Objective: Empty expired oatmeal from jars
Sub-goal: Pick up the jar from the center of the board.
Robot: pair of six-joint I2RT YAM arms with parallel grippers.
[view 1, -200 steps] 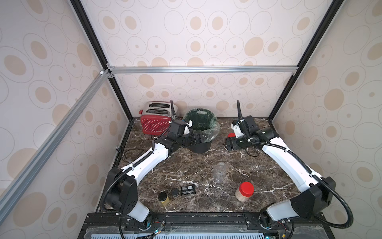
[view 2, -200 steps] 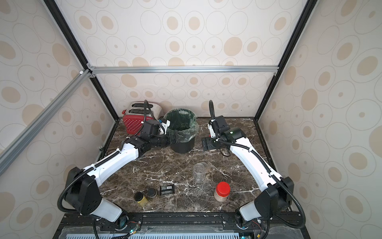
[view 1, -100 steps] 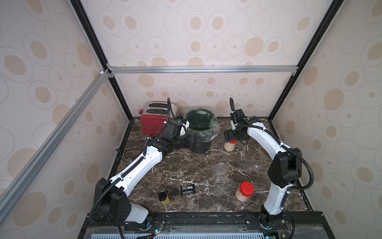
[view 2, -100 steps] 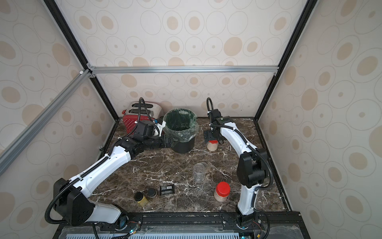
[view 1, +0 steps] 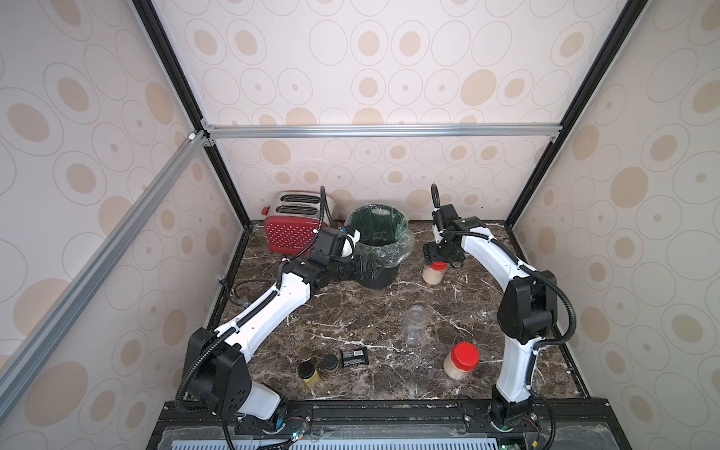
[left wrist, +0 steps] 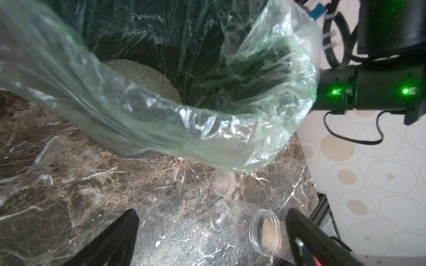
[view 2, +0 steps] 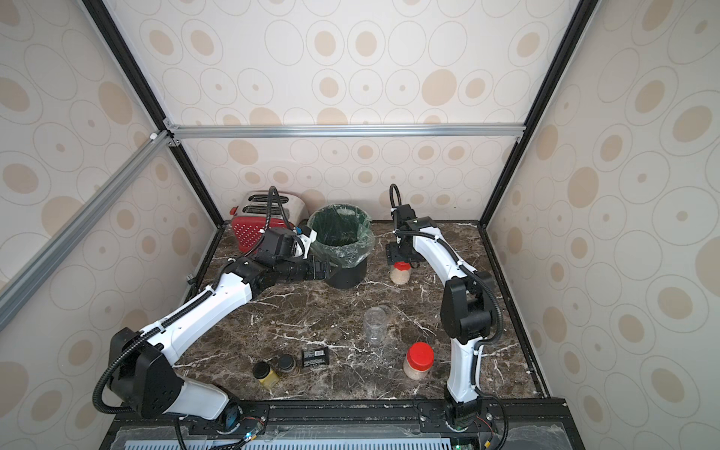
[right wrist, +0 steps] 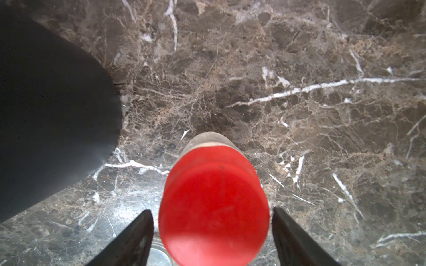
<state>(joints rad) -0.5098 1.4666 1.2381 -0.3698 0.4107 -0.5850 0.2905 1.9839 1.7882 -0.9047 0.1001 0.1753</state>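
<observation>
Right wrist view: my right gripper (right wrist: 211,209) straddles the red lid (right wrist: 214,191) of the oatmeal jar (view 1: 432,275) standing near the bin (right wrist: 46,103), jaws spread with slim gaps. My left gripper (view 1: 371,269), spread wide and empty, hovers by the bin's other side.

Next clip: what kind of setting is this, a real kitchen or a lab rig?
Probably a staged kitchen counter inside a lab cell: a red toaster and a bag-lined bin stand on a marble-look countertop, boxed in by wallpapered panels on an aluminium frame.
</observation>
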